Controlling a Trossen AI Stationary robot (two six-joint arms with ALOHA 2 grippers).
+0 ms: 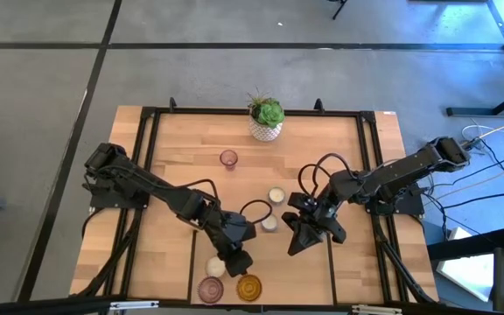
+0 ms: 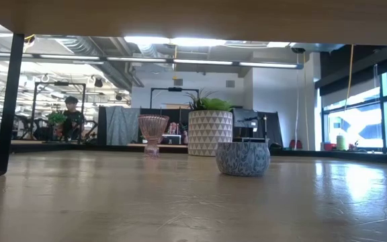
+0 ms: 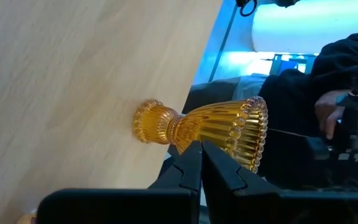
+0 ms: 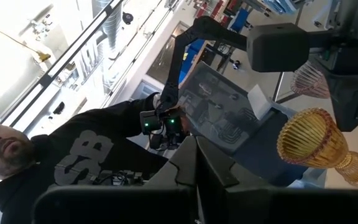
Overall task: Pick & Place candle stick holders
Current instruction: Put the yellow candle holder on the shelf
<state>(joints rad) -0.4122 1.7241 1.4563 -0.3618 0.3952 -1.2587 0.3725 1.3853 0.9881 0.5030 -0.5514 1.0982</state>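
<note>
Near the table's front edge stand an amber glass holder [image 1: 248, 287] and a purplish-pink glass holder [image 1: 210, 289], with a cream-white holder [image 1: 215, 265] just behind them. My left gripper [image 1: 237, 260] is shut and empty beside that cream holder. The left wrist view shows its shut fingers [image 3: 201, 163] pointing at the amber holder [image 3: 210, 127]. Two more cream-white holders [image 1: 276, 195] [image 1: 269, 223] stand mid-table. A second purplish-pink holder [image 1: 227, 158] stands farther back and also shows in the low view [image 2: 153, 133]. My right gripper [image 1: 303, 234] is shut and empty, right of the middle holders.
A green plant in a white patterned pot [image 1: 266, 119] stands at the table's far edge. A dark frame [image 1: 147, 157] runs around the tabletop. A person in a black shirt [image 4: 86, 155] is beyond the table's near edge. Bare wood lies at the far left and far right.
</note>
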